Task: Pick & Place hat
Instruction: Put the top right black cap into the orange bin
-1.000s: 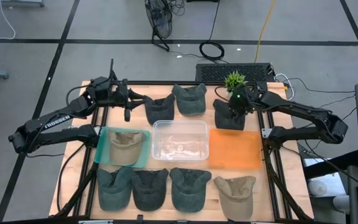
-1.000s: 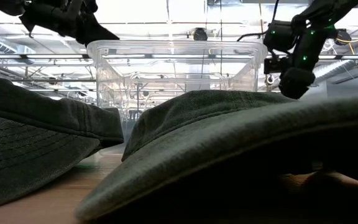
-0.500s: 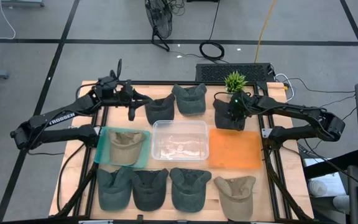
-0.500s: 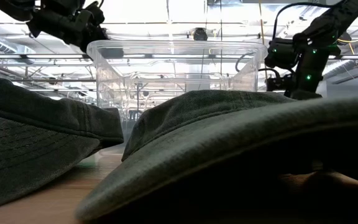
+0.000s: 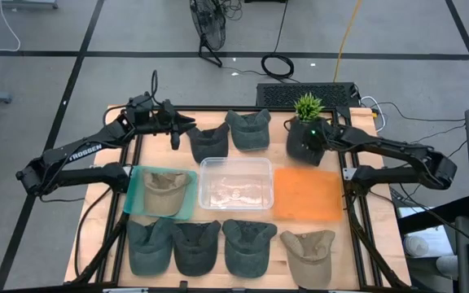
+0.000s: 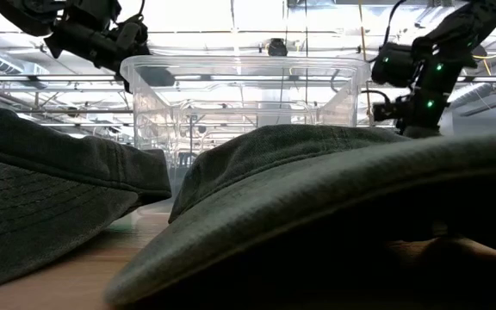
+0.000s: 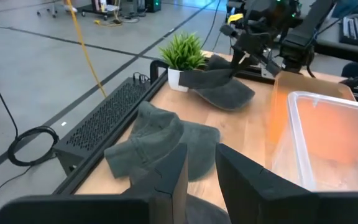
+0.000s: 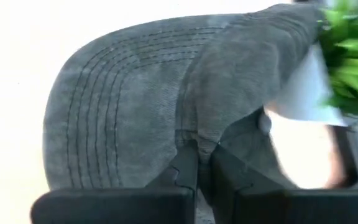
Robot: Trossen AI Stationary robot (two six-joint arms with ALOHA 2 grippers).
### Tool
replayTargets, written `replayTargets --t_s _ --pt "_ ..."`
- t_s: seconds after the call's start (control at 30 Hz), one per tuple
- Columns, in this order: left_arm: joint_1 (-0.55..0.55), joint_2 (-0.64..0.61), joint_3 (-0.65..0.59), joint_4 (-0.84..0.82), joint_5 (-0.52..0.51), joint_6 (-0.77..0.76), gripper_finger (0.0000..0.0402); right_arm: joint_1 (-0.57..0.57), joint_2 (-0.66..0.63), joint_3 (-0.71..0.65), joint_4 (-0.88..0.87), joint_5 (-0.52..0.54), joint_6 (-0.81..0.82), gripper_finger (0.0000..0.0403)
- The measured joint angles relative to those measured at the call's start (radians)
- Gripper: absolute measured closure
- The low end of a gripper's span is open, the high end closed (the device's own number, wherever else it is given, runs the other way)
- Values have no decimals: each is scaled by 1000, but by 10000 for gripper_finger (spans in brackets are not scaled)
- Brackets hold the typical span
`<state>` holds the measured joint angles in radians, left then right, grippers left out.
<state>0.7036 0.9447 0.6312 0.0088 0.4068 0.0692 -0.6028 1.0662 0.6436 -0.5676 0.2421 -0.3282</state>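
A dark grey hat (image 5: 297, 152) lies at the table's far right, beside a potted plant (image 5: 308, 106). My right gripper (image 5: 309, 140) is shut on its crown. My left gripper (image 5: 177, 137) hovers at the far left, fingers a little open and holding nothing. It points toward another dark hat (image 5: 208, 141), which shows just past its fingers in the left wrist view (image 7: 166, 140). A tan hat (image 5: 163, 191) rests in a teal bin (image 5: 137, 195). My right gripper pinches a raised fold of the crown (image 8: 197, 144) between its two fingers, close to where crown and brim meet. The fingers slant down from above. The crown is drawn up toward the gripper (image 7: 238, 59), while the brim (image 7: 229, 96) still rests on the table.
A clear plastic box (image 5: 236, 182) stands mid-table, with an orange bin (image 5: 308, 194) to its right. Another dark hat (image 5: 248, 128) lies in the far row. Several hats line the near edge, among them one at the near left (image 5: 151, 244) and a tan one (image 5: 309, 254).
My right gripper has sunk a little onto the far-right hat and shut on its crown, which now bunches up under it. My left gripper has edged toward the table's right, closer to the far-left dark hat, rolling slightly; its gap is unchanged.
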Motion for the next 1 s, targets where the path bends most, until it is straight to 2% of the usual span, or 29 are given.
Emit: replayTargets --t_s 0.27,0.4,0.53,0.7,0.9,1.0 --pt "-1 0 0 64 1 -27 309 94 -189 124 -84 20 35 400" --pt "-10 0 0 79 1 -47 309 172 -217 230 -221 20 118 401" --pt "-19 0 0 79 2 -45 309 279 -186 320 -342 20 242 401" --pt "-20 0 0 100 3 -56 309 428 -123 415 -305 31 310 402" --pt "-20 0 0 97 2 -72 309 619 10 556 -341 130 385 402" --pt "-20 0 0 102 2 -75 309 698 92 645 -410 129 456 402"
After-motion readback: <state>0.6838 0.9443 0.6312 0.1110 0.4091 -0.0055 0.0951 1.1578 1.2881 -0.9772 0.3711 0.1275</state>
